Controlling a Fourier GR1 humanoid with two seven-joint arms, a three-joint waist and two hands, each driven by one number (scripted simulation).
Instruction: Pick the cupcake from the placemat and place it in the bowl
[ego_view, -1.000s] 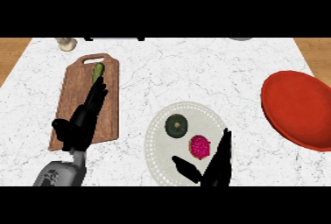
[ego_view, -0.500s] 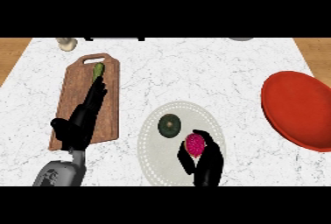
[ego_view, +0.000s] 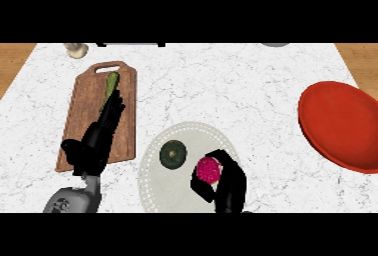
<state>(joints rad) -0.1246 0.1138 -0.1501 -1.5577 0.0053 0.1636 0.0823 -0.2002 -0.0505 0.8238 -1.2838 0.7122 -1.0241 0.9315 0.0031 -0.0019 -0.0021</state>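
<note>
Our right hand (ego_view: 225, 185) curls around the pink cupcake (ego_view: 208, 170) on the pale placemat (ego_view: 159, 185); it looks light, soft and crushable, so we hold its sides. The red bowl (ego_view: 343, 125) waits well right.

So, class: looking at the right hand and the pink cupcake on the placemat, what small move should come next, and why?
Probably lift the cupcake straight up. The right hand already has its fingers curled round it, yet it sits low over the placemat, and the red bowl lies off to the right.
</note>
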